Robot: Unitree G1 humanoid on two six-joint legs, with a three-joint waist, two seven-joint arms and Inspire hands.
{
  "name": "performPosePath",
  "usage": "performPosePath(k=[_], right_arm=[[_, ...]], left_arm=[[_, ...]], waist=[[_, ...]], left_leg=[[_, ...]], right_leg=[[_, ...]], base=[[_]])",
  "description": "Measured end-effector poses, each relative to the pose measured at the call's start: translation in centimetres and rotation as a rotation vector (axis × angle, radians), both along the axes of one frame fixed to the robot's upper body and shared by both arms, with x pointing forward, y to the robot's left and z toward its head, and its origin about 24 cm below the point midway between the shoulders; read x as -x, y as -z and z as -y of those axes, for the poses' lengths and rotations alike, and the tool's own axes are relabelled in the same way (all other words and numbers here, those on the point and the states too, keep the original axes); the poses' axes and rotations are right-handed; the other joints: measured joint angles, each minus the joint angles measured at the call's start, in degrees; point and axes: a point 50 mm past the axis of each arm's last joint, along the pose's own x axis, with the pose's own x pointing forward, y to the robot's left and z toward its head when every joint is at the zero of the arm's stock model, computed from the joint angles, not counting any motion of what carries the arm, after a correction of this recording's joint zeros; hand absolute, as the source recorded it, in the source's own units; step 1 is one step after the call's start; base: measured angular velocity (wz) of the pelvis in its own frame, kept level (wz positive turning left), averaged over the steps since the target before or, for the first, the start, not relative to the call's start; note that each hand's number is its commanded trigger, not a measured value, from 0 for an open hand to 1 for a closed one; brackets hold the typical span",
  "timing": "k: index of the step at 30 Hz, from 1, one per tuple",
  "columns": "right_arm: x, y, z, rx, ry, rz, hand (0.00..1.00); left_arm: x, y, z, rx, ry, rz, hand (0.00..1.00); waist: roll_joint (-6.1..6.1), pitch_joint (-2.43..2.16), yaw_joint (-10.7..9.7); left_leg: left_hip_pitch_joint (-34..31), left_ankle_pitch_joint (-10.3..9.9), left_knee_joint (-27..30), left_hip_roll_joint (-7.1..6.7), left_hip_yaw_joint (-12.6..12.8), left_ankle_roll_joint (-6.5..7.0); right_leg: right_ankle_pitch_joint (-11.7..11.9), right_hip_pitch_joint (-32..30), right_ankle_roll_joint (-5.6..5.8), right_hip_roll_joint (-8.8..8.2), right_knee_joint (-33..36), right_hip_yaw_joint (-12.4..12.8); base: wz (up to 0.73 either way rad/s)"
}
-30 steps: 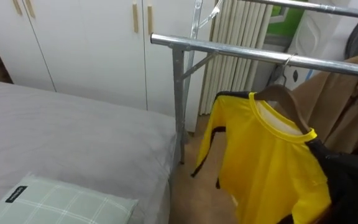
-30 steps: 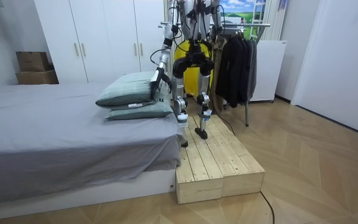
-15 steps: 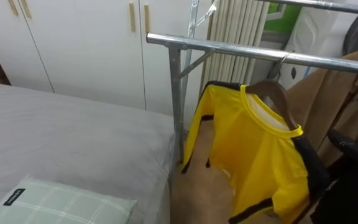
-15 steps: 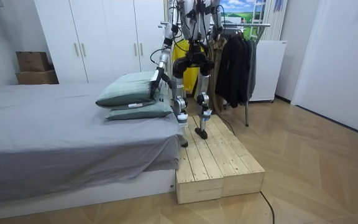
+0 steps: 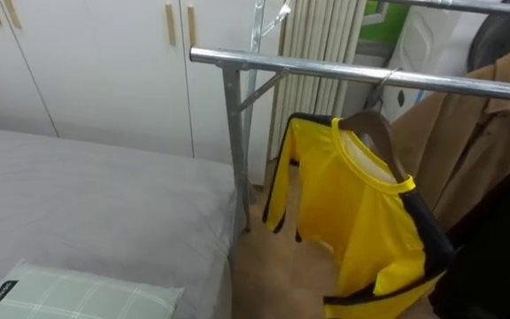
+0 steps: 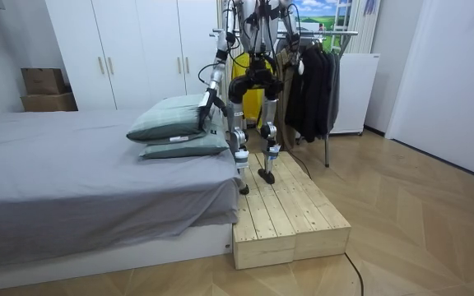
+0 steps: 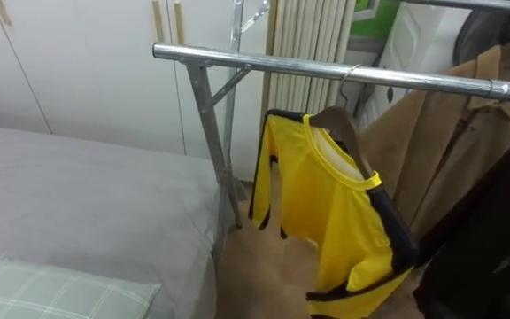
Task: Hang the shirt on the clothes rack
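Note:
A yellow shirt (image 5: pixel 354 211) with black trim hangs on a wooden hanger (image 5: pixel 372 127) whose hook is over the metal rail (image 5: pixel 326 70) of the clothes rack. Nothing touches the shirt. In the room view I stand on a wooden platform (image 6: pixel 290 215) between the bed and the rack, facing the rack. My left hand (image 6: pixel 207 109) hangs low beside the stacked pillows. My right hand (image 6: pixel 299 48) is raised against the dark coats on the rack.
A brown coat (image 5: pixel 467 146) and a dark garment (image 5: pixel 507 248) hang to the right of the shirt. The grey bed (image 5: pixel 87 213) lies on my left, with a checked pillow (image 5: pixel 69 297) on it. White wardrobe doors (image 5: pixel 96 62) stand behind the rack's upright post (image 5: pixel 234 151).
The shirt hangs much as it did a second ago. The dark shape at its lower right edge is gone. The whole eye view has shifted slightly.

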Motion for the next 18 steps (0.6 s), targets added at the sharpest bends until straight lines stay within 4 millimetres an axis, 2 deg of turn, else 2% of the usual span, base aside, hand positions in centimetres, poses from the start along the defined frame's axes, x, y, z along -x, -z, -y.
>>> performPosePath(k=[4,11,14,18], right_arm=[[2.5,1.9,-1.1,-0.06,0.007,-0.068,0.0],[7.5,5.9,-3.2,-0.187,-0.034,-0.255,0.0],[8.6,7.0,-4.8,-0.257,-0.096,-0.3,0.0],[10.2,8.3,-6.5,-0.342,-0.16,-0.365,0.0]], left_arm=[[0.1,0.0,0.2,0.003,-0.002,0.0,0.0],[0.2,0.1,0.4,0.009,-0.005,-0.002,0.0],[0.1,0.1,0.4,0.013,0.005,-0.004,0.0],[0.1,0.2,0.5,0.018,0.013,-0.007,0.0]], waist=[[0.12,-0.1,0.05],[0.23,-0.11,-1.07],[0.1,-0.14,-1.93],[0.42,-0.08,-1.85]], left_leg=[[0.37,0.21,-0.91,0.03,1.78,0.08],[1.38,0.18,-1.47,-0.06,2.05,0.06],[1.29,0.0,-1.48,-0.07,2.18,-0.14],[1.16,0.09,-1.48,-0.1,2.48,0.08]], right_leg=[[0.0,-1.21,0.0,0.41,0.96,1.73],[-0.06,-0.89,0.0,0.64,1.02,2.79],[-0.1,-0.97,0.05,0.63,1.01,2.85],[-0.03,-1.33,-0.03,0.67,1.01,3.25]], base=[[-0.23],[-0.06],[-0.01],[-0.05]])
